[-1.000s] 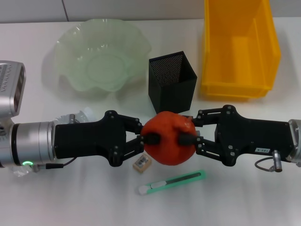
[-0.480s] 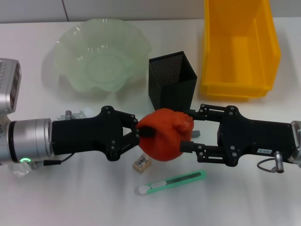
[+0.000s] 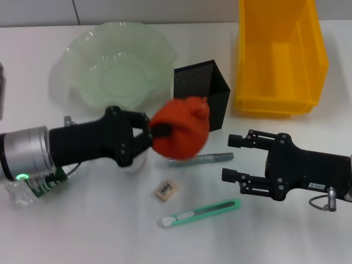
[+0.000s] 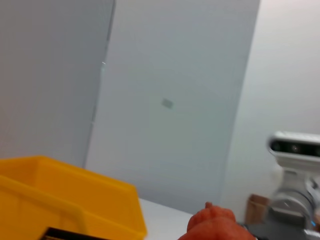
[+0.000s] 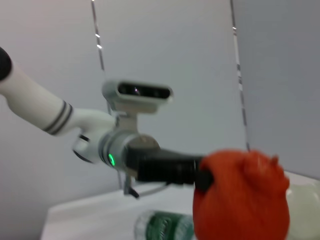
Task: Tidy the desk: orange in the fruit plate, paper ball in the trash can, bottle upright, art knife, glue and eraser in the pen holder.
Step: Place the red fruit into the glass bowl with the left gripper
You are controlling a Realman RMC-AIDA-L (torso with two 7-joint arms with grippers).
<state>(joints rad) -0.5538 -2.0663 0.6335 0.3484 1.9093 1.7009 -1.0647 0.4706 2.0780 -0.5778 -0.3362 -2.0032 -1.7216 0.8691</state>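
The round, bright orange fruit [image 3: 180, 127] was up off the white surface [image 3: 82, 231], clenched in the fingers of the left gripper [image 3: 157, 131] and hanging just short of the wavy-edged pale green glass fruit plate [image 3: 118, 63], which held nothing. So the first job looked half done at best, with the orange carried but not set down. The right gripper [image 3: 234, 159] stood apart on the other side, its fingers released and grasping nothing. Everything else appeared untouched: the small tan eraser [image 3: 166, 188], the green and white art knife [image 3: 202, 213] and a thin grey glue pen [image 3: 201, 159] all lay flat on the surface in front of the black mesh pen holder [image 3: 201, 99]. A clear plastic bottle with a green label [image 5: 162, 227] lay on its side under the left arm. The yellow plastic bin [image 3: 279, 55] at the back right looked empty, and I could not make out a paper ball anywhere. There seemed fair open room between the orange and the plate, though the pen holder stood close beside the fruit and the plate's raised rim would need clearing.
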